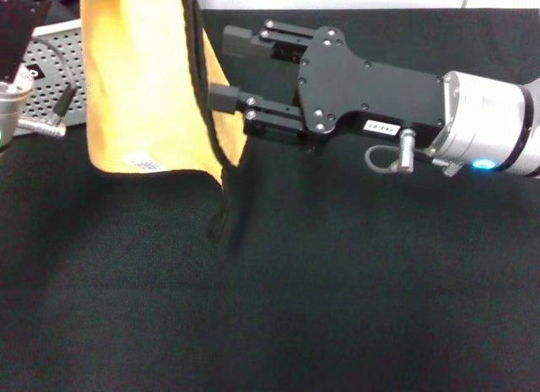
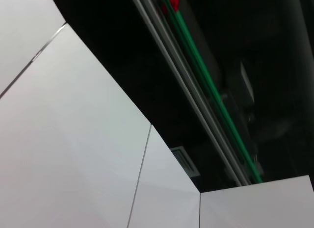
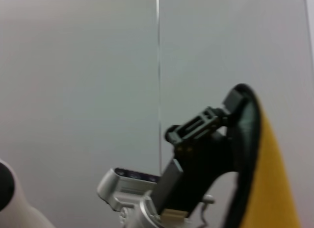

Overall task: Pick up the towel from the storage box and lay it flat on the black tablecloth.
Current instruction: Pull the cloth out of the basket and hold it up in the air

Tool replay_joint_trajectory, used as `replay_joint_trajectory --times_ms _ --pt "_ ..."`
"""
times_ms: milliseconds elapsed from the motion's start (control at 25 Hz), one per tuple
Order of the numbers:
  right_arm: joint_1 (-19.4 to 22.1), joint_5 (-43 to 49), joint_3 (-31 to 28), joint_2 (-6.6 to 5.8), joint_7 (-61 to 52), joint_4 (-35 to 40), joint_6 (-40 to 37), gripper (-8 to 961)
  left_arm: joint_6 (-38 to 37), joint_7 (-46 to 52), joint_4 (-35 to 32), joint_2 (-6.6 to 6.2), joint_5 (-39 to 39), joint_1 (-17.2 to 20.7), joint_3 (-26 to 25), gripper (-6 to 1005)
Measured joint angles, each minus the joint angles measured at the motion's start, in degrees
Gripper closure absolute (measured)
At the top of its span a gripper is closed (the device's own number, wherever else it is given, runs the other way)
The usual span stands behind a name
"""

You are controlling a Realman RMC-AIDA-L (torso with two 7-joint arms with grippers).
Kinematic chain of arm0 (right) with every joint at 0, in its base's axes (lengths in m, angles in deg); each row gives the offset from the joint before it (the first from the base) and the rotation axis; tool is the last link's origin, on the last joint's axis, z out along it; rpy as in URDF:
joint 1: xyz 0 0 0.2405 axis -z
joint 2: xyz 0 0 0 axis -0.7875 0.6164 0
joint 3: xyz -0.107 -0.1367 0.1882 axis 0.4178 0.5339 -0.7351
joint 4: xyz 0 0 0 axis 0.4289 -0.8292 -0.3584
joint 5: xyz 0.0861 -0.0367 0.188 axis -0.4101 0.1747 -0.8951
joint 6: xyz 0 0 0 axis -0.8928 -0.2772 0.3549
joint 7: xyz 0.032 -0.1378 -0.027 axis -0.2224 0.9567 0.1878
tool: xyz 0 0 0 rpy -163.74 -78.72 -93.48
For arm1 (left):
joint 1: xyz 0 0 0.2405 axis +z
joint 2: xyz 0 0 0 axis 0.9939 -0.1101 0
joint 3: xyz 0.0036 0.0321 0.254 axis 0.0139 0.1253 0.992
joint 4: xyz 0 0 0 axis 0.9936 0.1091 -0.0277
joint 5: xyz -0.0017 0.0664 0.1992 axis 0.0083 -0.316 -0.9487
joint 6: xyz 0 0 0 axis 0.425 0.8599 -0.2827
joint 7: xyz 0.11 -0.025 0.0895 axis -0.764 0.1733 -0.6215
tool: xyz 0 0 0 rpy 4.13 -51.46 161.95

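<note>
Towel [image 1: 143, 80] hangs limp over the tablecloth's [image 1: 337, 308] far-left corner, held up by the left end effector [image 3: 208, 122]. Right end effector [image 1: 221, 101], fingers spread, is just right of its black side edge. Soft and floppy, probably best pinched at that edging.

right gripper [image 1: 221, 78]: matte black flat body, round screws, small white label
right wrist: silver cylinder, blue light, short grey cable loop
left arm: silver cylinder at 9 o'clock

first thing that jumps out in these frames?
The yellow towel hanging in the air at upper left of the head view, its lower edge just above the black tablecloth. Next, the right end effector reaching in from the right, at the towel's black-edged side. The storage box sits behind, far left.
</note>
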Motion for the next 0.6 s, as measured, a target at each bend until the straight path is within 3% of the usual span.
replay_joint_trajectory --times_ms 240,600 --pt "1.4 -0.4 1.2 0.00 -1.0 2.1 0.6 396 0.2 -4.8 1.2 0.20 0.0 -0.7 0.0 981" --pt "1.7 -4.5 2.6 0.00 -0.9 2.5 9.1 418 -0.2 -5.0 2.2 0.23 0.7 -1.7 0.0 982"
